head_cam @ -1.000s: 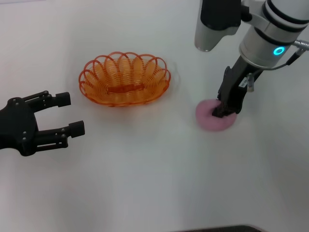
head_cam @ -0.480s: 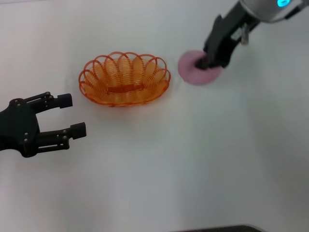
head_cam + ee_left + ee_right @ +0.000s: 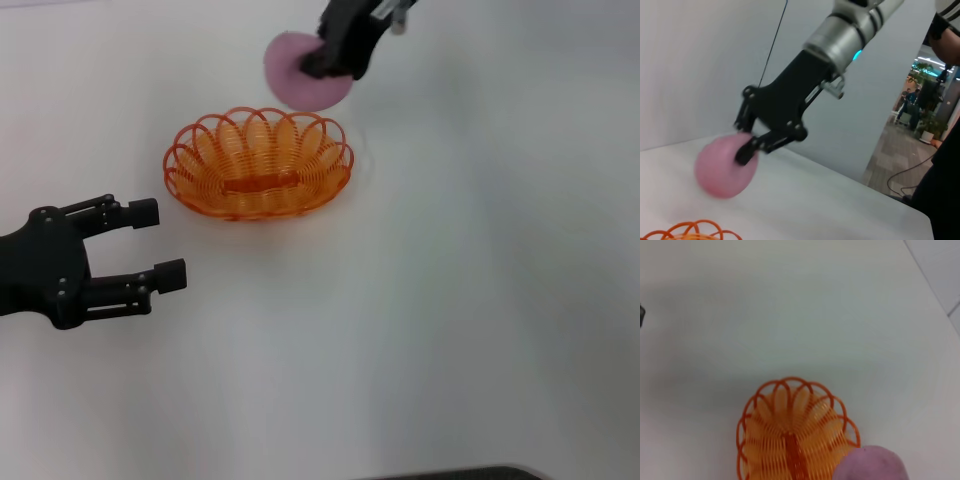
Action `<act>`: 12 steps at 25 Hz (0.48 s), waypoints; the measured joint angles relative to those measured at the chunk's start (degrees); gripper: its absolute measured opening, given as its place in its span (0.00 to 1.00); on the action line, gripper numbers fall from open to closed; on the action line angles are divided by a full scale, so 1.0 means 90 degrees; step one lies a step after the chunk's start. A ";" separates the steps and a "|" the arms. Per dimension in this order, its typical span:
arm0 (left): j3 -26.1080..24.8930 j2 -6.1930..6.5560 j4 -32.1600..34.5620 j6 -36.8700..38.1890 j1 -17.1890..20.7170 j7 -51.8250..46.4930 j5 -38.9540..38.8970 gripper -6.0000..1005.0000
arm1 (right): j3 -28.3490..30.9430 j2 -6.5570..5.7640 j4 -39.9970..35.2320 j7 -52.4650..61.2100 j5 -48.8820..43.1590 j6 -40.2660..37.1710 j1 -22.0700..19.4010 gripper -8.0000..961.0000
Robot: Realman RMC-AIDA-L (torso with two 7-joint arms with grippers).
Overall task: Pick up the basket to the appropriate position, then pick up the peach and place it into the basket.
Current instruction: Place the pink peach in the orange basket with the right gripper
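Note:
The orange wire-loop basket (image 3: pixel 258 163) rests on the white table (image 3: pixel 430 300), left of centre. Above its far rim hangs the pink peach (image 3: pixel 303 72), with my right gripper (image 3: pixel 322 66) shut on it, well off the table. The left wrist view shows the same peach (image 3: pixel 721 165) held in the right gripper (image 3: pixel 747 148), with a bit of the basket rim (image 3: pixel 690 232) below. In the right wrist view the basket (image 3: pixel 792 432) lies below and the peach (image 3: pixel 871 465) is at the frame's edge. My left gripper (image 3: pixel 160 243) stands open to the basket's near left, holding nothing.
Beyond the table's far edge, the left wrist view shows a plain wall (image 3: pixel 700 60) and a corridor with a person (image 3: pixel 945 125) standing at the side.
My right gripper lifted the peach from the table at the right and carried it up and leftward to above the basket's far rim. The left gripper shifted slightly toward the basket.

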 joint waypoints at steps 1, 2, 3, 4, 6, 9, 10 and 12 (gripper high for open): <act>0.0017 0.0000 0.0000 -0.0011 -0.0002 0.0000 0.0000 0.86 | -0.0078 -0.0010 0.0180 -0.0022 0.0091 0.0148 0.0026 0.11; 0.0029 0.0000 0.0000 -0.0019 -0.0009 0.0000 0.0000 0.86 | -0.0215 -0.0019 0.0479 -0.0084 0.0238 0.0376 0.0074 0.11; 0.0037 0.0000 0.0000 -0.0025 -0.0017 0.0000 -0.0001 0.86 | -0.0314 -0.0020 0.0663 -0.0126 0.0318 0.0518 0.0109 0.11; 0.0042 0.0000 0.0000 -0.0027 -0.0031 0.0000 -0.0001 0.86 | -0.0434 -0.0017 0.0873 -0.0172 0.0388 0.0660 0.0140 0.11; 0.0052 0.0000 0.0000 -0.0030 -0.0058 -0.0001 -0.0001 0.86 | -0.0655 0.0000 0.1126 -0.0218 0.0488 0.0942 0.0173 0.11; 0.0057 0.0000 -0.0021 -0.0043 -0.0089 -0.0001 -0.0001 0.86 | -0.0999 0.0012 0.1388 -0.0249 0.0727 0.1311 0.0191 0.11; 0.0058 0.0000 -0.0034 -0.0048 -0.0101 -0.0001 -0.0001 0.86 | -0.1076 0.0013 0.1443 -0.0251 0.0798 0.1378 0.0194 0.11; 0.0059 0.0000 -0.0061 -0.0059 -0.0122 -0.0001 0.0006 0.86 | -0.1190 0.0014 0.1537 -0.0252 0.0876 0.1470 0.0210 0.11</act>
